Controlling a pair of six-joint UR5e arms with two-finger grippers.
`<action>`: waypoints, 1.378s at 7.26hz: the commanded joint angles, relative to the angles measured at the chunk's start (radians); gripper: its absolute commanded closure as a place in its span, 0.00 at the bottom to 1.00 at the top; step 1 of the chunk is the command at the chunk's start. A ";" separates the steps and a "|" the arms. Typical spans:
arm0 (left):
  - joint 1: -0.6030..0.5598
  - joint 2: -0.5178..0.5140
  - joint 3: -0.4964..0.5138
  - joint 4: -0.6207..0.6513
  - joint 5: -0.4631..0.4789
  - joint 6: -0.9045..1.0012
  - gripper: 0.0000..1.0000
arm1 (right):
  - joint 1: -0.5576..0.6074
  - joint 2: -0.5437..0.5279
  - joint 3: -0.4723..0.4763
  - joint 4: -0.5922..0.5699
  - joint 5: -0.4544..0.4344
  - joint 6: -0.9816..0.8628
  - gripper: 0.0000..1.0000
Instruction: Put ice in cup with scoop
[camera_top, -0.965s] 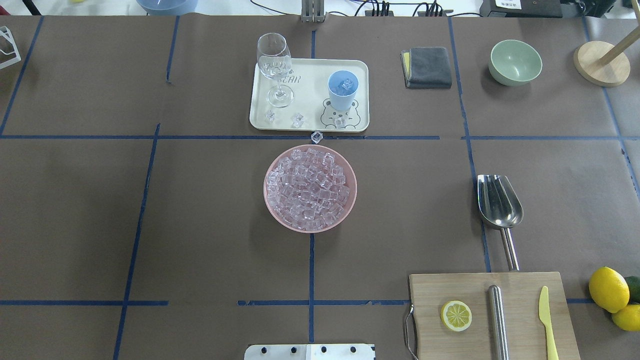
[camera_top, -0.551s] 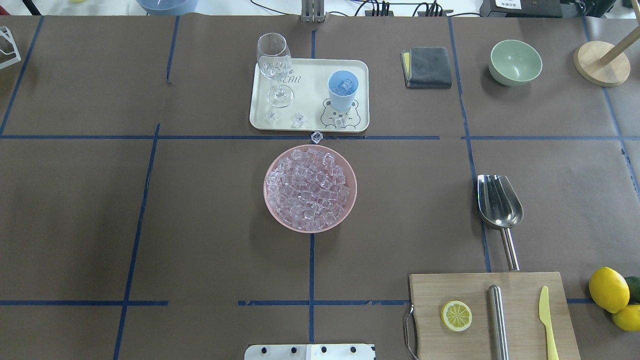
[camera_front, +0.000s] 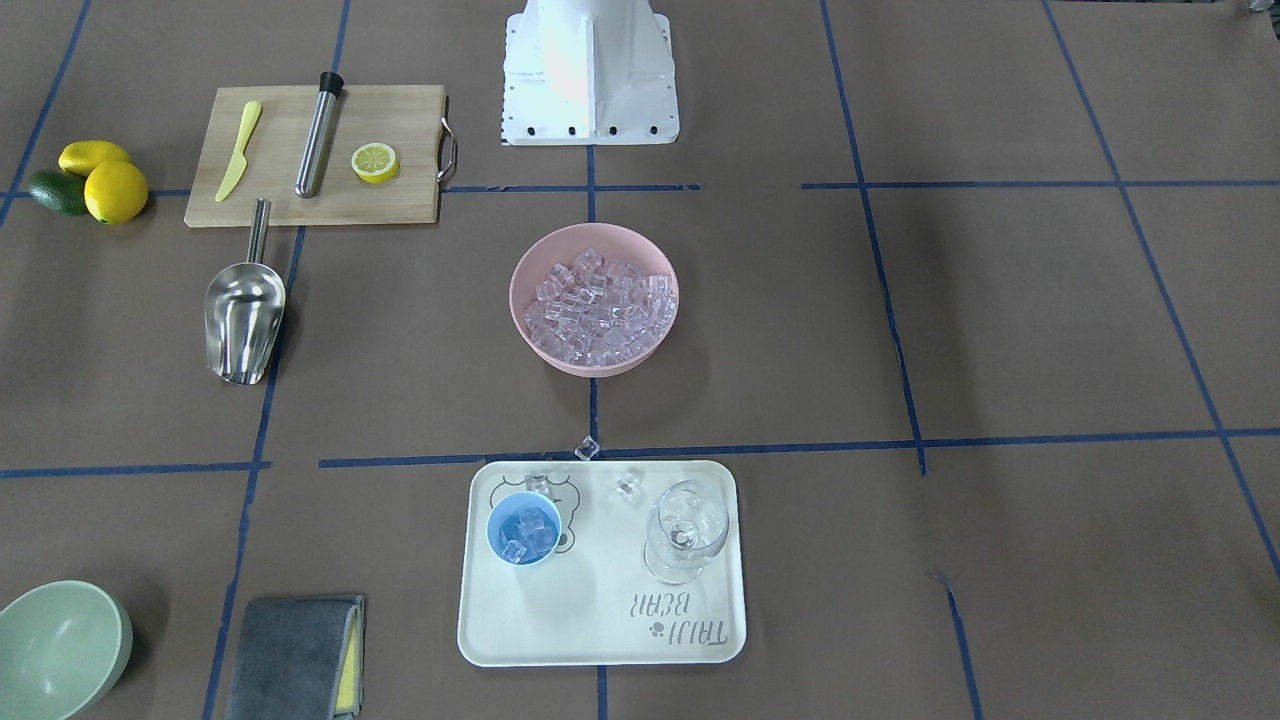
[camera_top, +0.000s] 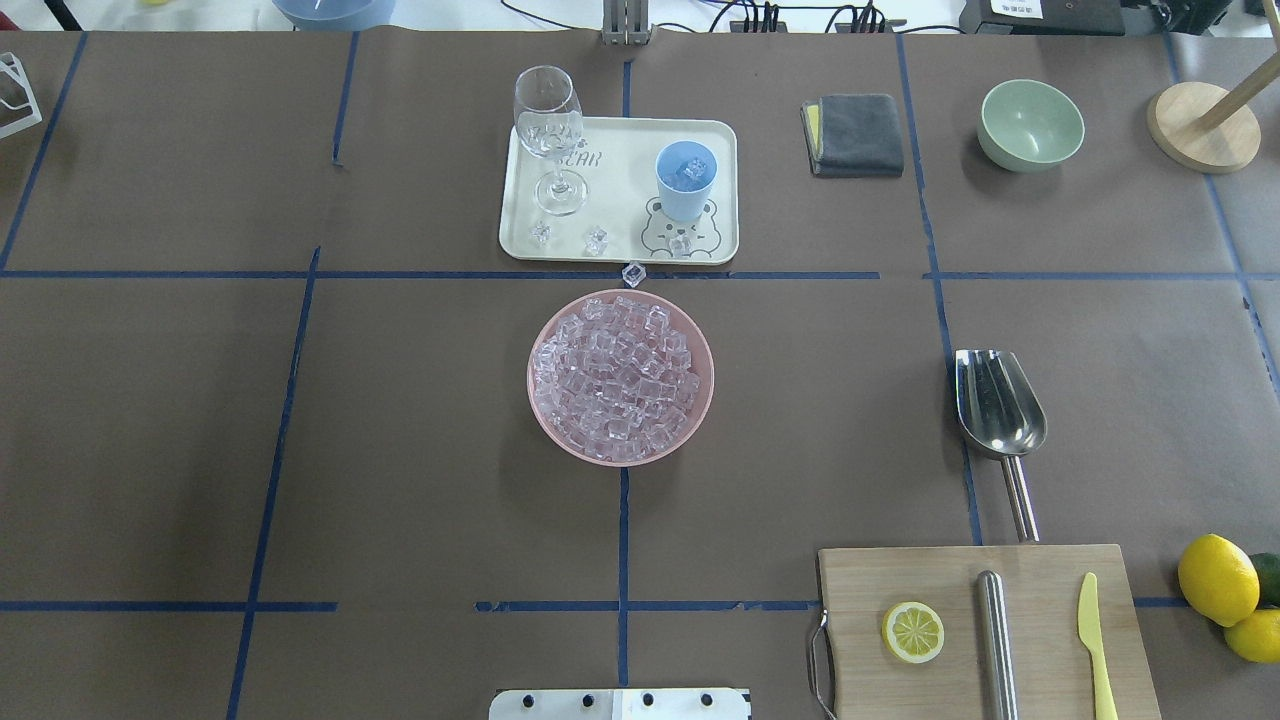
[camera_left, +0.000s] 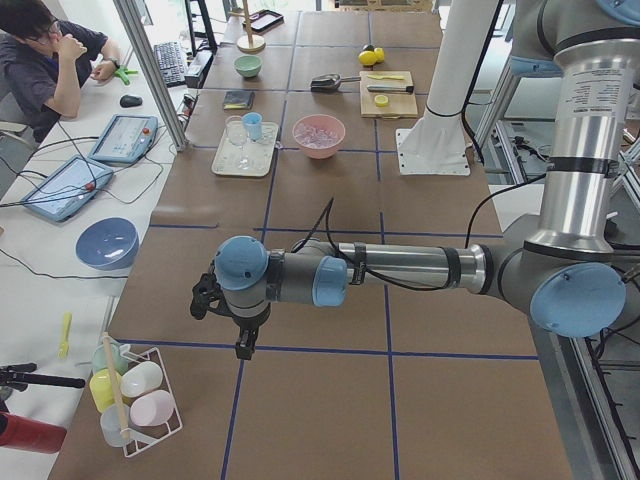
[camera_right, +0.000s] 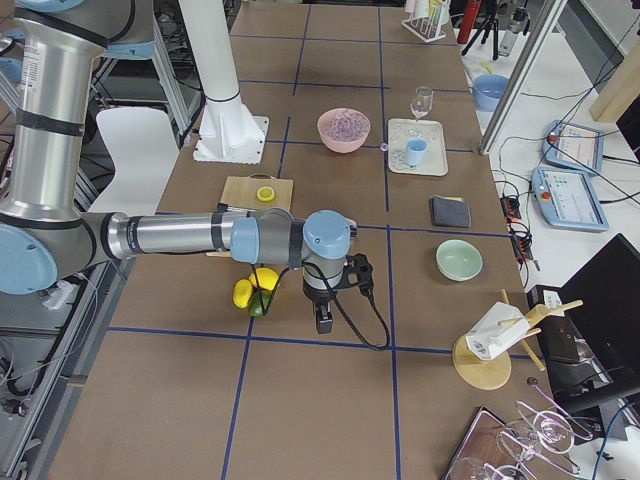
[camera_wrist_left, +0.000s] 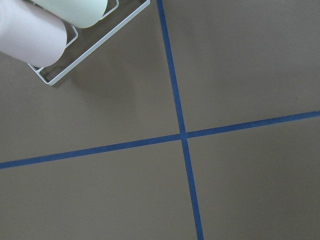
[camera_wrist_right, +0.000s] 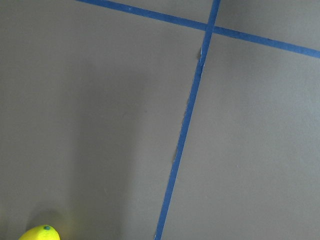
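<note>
The ice is a heap of clear cubes in a pink bowl at the table's middle. The light-blue cup stands on a cream tray behind the bowl and holds a few cubes. Three loose cubes lie on the tray and one on the table in front of it. The steel scoop lies empty on the table at the right, handle toward the cutting board. My left gripper and right gripper hang over the table's far ends; I cannot tell whether they are open or shut.
A wine glass stands on the tray's left. A cutting board holds a steel cylinder, a lemon slice and a yellow knife. Lemons, a grey cloth, a green bowl and a wooden stand sit at the right.
</note>
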 joint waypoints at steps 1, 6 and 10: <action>0.002 -0.008 -0.016 -0.020 0.007 -0.055 0.00 | 0.000 0.000 0.001 0.000 0.000 0.000 0.00; 0.005 0.055 -0.017 -0.138 0.065 -0.052 0.00 | 0.005 0.018 0.007 0.003 -0.003 0.000 0.00; 0.007 0.066 -0.008 -0.133 0.056 -0.051 0.00 | 0.005 0.018 0.001 0.003 0.018 -0.012 0.00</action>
